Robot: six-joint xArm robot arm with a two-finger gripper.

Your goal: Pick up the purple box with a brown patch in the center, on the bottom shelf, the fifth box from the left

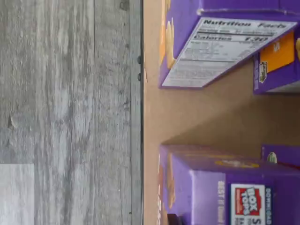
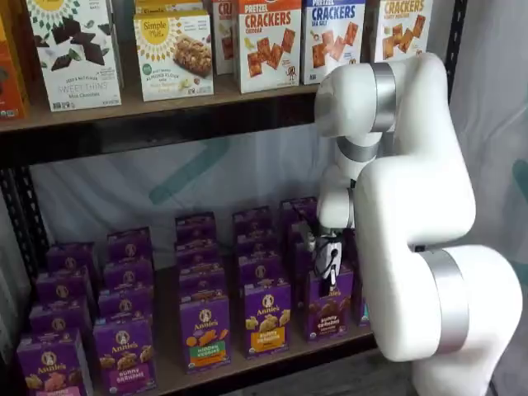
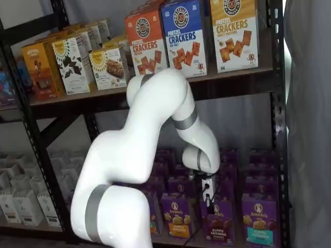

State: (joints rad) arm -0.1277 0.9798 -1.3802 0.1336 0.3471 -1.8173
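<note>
The purple box [image 2: 327, 309] with dark brown cookies across its middle stands upright at the front of the bottom shelf [image 2: 167, 346]; it also shows in the other shelf view as the purple box [image 3: 218, 225]. My gripper [image 2: 330, 266] hangs straight down over the box, its black fingers closed on the carton's top edge. The gripper [image 3: 209, 200] meets the box top in both shelf views. The wrist view shows the shelf's brown board [image 1: 154, 117] and purple cartons from above; I cannot tell which carton there is the held one.
Other purple cartons [image 2: 266, 318] stand in rows close on both sides, one with a teal patch [image 3: 257, 222] to the right. Cracker boxes [image 2: 269, 41] fill the shelf above. The white arm [image 2: 412, 206] stands before the shelf's right end. Grey plank floor [image 1: 70, 112] lies below.
</note>
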